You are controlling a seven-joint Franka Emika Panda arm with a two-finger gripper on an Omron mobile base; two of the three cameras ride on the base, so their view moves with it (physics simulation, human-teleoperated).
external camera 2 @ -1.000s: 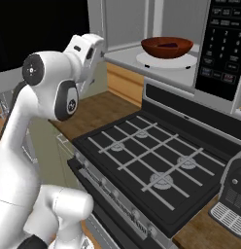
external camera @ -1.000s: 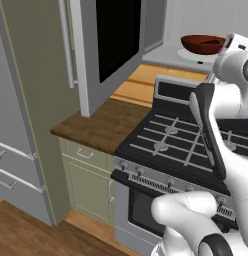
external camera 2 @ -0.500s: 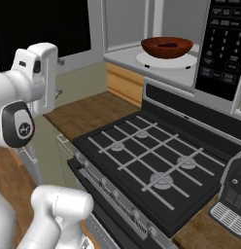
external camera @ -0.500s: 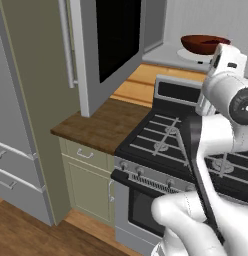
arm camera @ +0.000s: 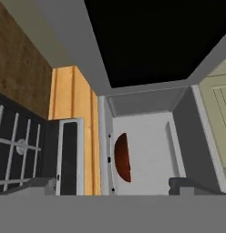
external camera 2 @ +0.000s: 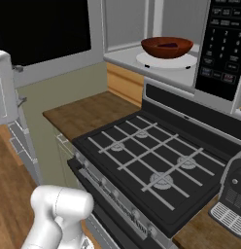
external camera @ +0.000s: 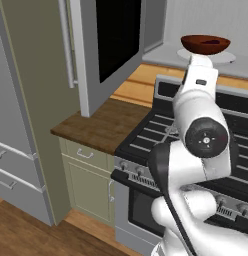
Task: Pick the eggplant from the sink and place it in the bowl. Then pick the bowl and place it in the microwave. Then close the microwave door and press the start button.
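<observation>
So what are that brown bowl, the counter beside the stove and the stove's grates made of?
The bowl looks like glazed ceramic, maybe plastic: glossy reddish-brown with soft highlights. The counter looks like wood: brown with grain streaks and a matt finish. The grates look like metal, perhaps cast iron: thin grey bars on a black stove top.

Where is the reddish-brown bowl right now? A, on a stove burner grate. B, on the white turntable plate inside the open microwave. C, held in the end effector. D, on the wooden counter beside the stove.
B: the bowl sits on the white turntable plate inside the microwave, whose microwave door is swung open.
</observation>
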